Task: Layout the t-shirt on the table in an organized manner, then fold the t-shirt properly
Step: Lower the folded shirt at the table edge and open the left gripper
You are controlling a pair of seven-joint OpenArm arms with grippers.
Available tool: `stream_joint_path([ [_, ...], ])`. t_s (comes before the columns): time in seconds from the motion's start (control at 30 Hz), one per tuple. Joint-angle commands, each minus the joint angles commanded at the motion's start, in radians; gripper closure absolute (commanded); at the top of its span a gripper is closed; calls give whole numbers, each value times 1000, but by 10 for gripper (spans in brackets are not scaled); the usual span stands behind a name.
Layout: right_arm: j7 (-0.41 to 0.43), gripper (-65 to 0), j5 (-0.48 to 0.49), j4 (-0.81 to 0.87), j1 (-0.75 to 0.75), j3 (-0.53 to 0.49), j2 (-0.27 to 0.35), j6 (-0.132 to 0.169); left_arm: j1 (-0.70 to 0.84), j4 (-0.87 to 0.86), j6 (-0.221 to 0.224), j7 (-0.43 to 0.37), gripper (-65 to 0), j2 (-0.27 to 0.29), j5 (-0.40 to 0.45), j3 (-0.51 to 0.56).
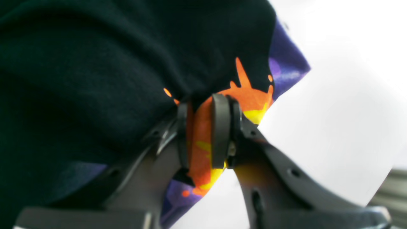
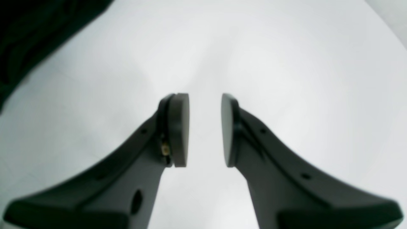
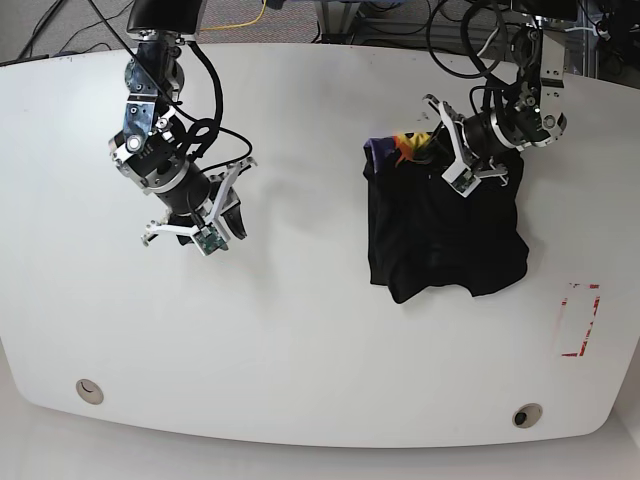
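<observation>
The black t-shirt [image 3: 445, 235] lies bunched on the white table [image 3: 300, 350], right of the middle, with its top edge lifted. My left gripper [image 3: 430, 147] is shut on that lifted edge at the orange, yellow and purple print [image 3: 402, 146]. In the left wrist view the orange print [image 1: 198, 136] is pinched between the pads of my left gripper [image 1: 202, 127], and black t-shirt cloth [image 1: 95, 63] fills the left. My right gripper [image 3: 222, 228] hovers over bare table at the left, far from the shirt. In its own view my right gripper [image 2: 203, 127] stands open and holds nothing.
A red rectangle marking [image 3: 578, 320] sits near the right edge. Two round grommet holes [image 3: 88, 390] [image 3: 526, 414] lie near the front edge. Cables run behind the far edge. A dark cloth edge [image 2: 25, 31] shows in the right wrist view's top left corner.
</observation>
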Motion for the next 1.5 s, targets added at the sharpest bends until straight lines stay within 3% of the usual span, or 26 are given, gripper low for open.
stream_joint_path([
  [0.2,0,-165,0,6,-2,0,0,0,0,109,0,92,-82,6,0,-100],
  [0.33,0,-165,0,8,0,0,17,0,-18,189,0,138,-82,25,-2,-110],
  [0.47,0,-165,2,8,0,2,25,0,-94,201,0,143,-82,109,-9,-110],
  [0.6,0,-165,2,8,3,2,26,0,-183,163,0,138,-82,207,41,-110],
  [0.67,0,-165,2,8,3,2,26,0,-221,129,21,133,-82,249,75,-110],
  [0.77,0,-165,2,8,3,2,26,0,-278,44,87,83,-82,307,138,-112],
  [0.87,0,-165,2,8,3,2,26,0,-316,-69,145,-43,-82,338,203,-112],
  [1.0,0,-165,2,8,3,2,26,0,-350,-198,209,-193,-82,341,247,-112],
  [1.13,0,-165,2,8,2,2,26,0,-371,-299,255,-267,-82,336,253,-114],
  [1.33,0,-165,2,8,0,2,28,0,-387,-453,305,-381,-82,250,253,-152],
  [1.5,0,-165,2,8,0,3,28,0,-385,-543,308,-423,-82,199,250,-201],
])
